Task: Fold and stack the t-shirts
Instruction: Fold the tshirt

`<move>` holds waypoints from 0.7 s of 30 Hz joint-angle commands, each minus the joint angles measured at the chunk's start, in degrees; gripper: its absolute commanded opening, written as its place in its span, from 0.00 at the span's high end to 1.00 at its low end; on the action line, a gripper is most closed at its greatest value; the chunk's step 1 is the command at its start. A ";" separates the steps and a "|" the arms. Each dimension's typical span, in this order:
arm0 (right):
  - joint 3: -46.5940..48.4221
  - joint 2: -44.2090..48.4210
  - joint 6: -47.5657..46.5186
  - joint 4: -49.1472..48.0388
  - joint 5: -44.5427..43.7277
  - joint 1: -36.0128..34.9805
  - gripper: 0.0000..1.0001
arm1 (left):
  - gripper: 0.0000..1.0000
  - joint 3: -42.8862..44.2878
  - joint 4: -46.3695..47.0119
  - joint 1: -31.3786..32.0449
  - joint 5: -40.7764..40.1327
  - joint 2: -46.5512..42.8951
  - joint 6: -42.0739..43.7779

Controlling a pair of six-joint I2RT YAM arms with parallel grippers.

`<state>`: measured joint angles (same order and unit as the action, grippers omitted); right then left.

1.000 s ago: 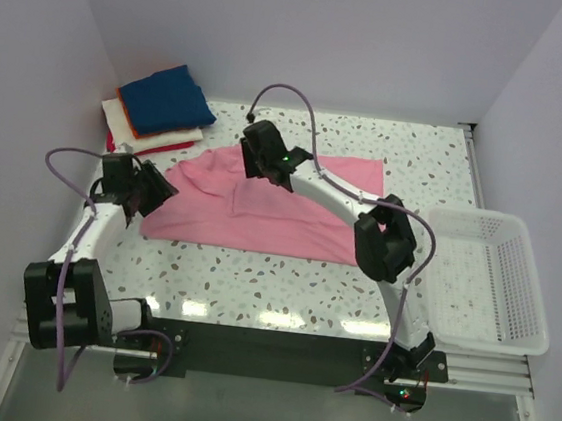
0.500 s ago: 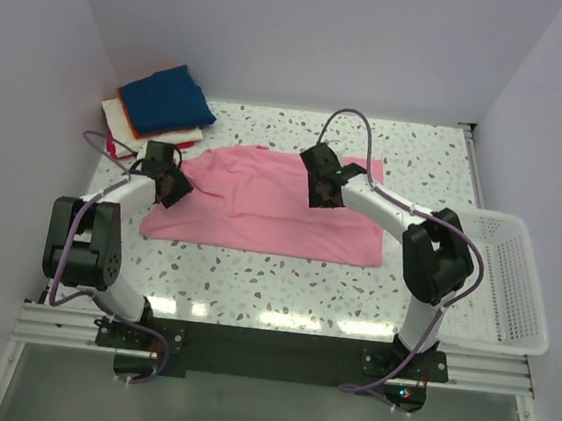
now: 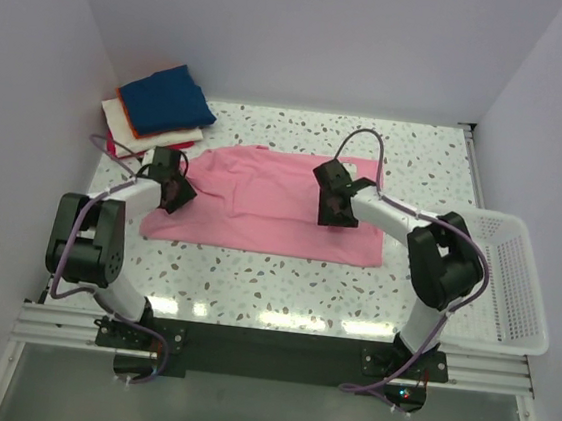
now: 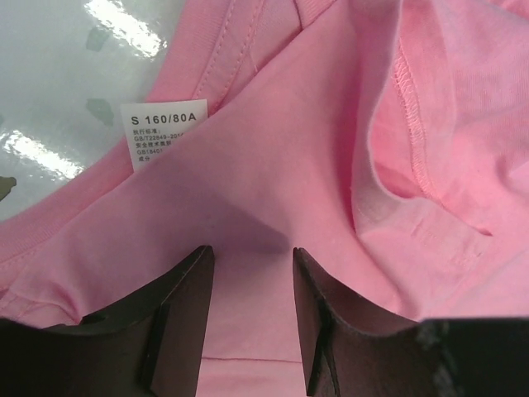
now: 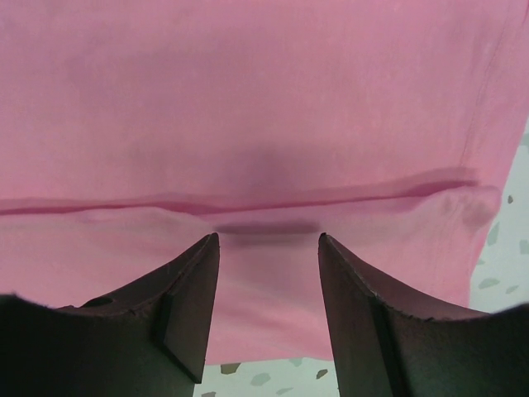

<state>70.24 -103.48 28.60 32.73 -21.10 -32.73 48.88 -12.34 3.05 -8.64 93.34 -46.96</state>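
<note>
The pink t-shirt (image 3: 262, 203) lies spread flat across the middle of the table, folded over lengthwise. My left gripper (image 3: 173, 185) is low over its left end near the collar. In the left wrist view that gripper (image 4: 252, 256) is open above pink cloth, beside the size label (image 4: 161, 136). My right gripper (image 3: 332, 204) is over the shirt's right part. In the right wrist view it (image 5: 266, 244) is open above a folded edge (image 5: 248, 203) near the hem. A stack of folded shirts with navy blue (image 3: 167, 98) on top, over orange, white (image 3: 156, 137) and red, sits at the back left.
A white mesh basket (image 3: 481, 222) stands at the right edge of the table. Purple walls close in the back and both sides. The speckled tabletop (image 3: 284, 281) shows in front of the shirt.
My right gripper has swept from the shirt's upper middle across to its right part. My left gripper has moved down onto the shirt's left end. The shirt still lies as it did.
</note>
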 commanded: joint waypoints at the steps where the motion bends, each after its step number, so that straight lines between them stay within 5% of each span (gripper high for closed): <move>1: -2.73 1.27 4.62 -2.06 1.94 -0.14 0.45 | 0.52 -3.35 1.97 0.29 -1.46 -1.93 -0.59; 8: -10.81 2.93 9.10 -2.50 5.10 -0.14 0.45 | 0.52 -11.17 1.71 0.29 -0.76 -7.46 -1.56; 21: -28.22 21.47 12.97 1.63 11.08 -0.14 0.45 | 0.51 -25.41 -2.60 0.29 4.16 -24.51 -3.31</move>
<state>44.95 -85.21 39.24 30.15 -12.67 -32.73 27.73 -9.19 3.16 -6.20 71.40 -48.58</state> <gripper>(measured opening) 0.550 0.482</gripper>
